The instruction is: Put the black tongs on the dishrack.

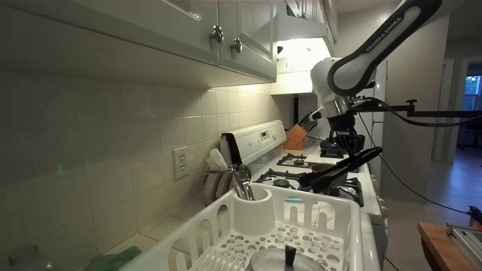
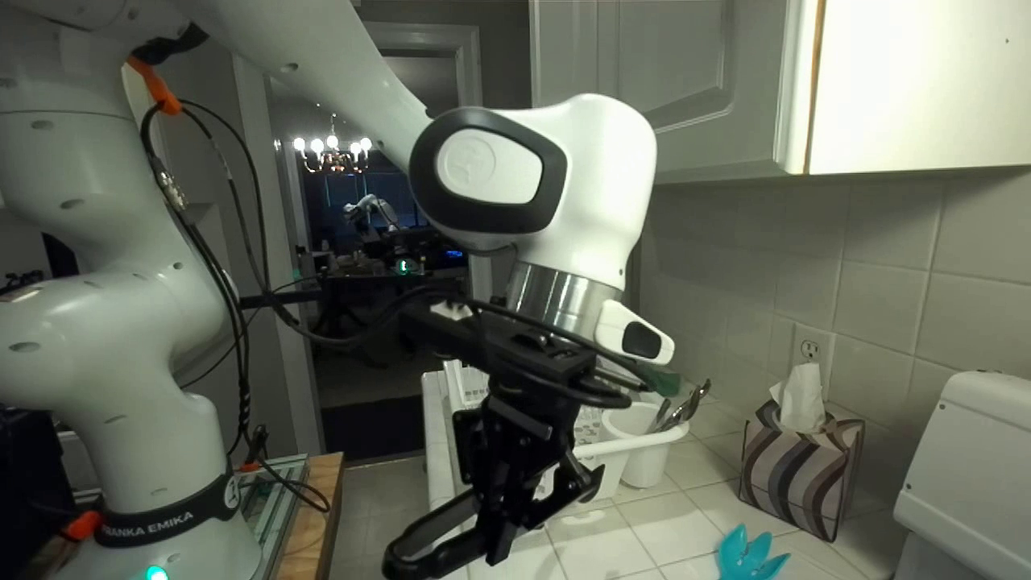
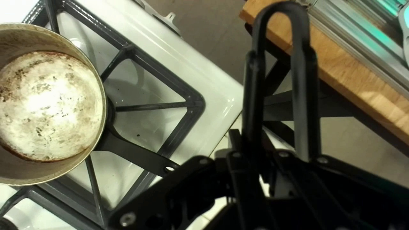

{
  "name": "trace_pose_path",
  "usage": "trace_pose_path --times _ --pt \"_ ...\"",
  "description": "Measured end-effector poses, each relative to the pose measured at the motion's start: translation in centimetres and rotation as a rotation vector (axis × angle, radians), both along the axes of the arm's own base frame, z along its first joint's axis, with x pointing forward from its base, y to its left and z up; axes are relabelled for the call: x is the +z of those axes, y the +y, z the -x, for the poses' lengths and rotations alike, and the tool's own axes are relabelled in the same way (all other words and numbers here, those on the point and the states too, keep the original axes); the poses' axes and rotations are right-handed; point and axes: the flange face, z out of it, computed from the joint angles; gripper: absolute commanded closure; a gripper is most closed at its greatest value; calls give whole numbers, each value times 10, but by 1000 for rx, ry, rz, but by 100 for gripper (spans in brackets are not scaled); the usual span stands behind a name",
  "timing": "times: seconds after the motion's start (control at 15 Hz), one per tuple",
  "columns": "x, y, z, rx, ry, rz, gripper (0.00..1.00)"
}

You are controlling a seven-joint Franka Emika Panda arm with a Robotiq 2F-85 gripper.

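You have the gripper (image 1: 352, 153) clamped on the black tongs (image 3: 305, 91) near mid-length, aloft near the stove (image 3: 219, 81) outside the dishrack (image 1: 357, 226), and since they look light, springy and perhaps slick, that central hold seems best.

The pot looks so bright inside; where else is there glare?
Wrist view: white glare inside the pot, glints on the stove. An exterior view: washed-out white beneath the hood. An exterior view: the chandelier glowing white in a dark room.

Mostly dim w/ v. bright glare under range hood (image 1: 301, 29).
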Motion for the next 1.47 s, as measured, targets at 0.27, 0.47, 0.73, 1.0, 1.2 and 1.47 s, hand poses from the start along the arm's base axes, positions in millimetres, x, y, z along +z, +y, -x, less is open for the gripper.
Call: trace_pose_path --times 0.27,0.47,0.73,1.0,1.2,1.47 --pt "17 1 -10 26 91 -53 97" --pt "28 10 -23 29 160 -104 97" --pt "43 25 -42 -9 257 -87 97" --pt "45 42 -61 -85 343 -27 97" --pt "42 48 -65 -135 420 -4 97" --pt "49 50 -59 -198 477 21 97"
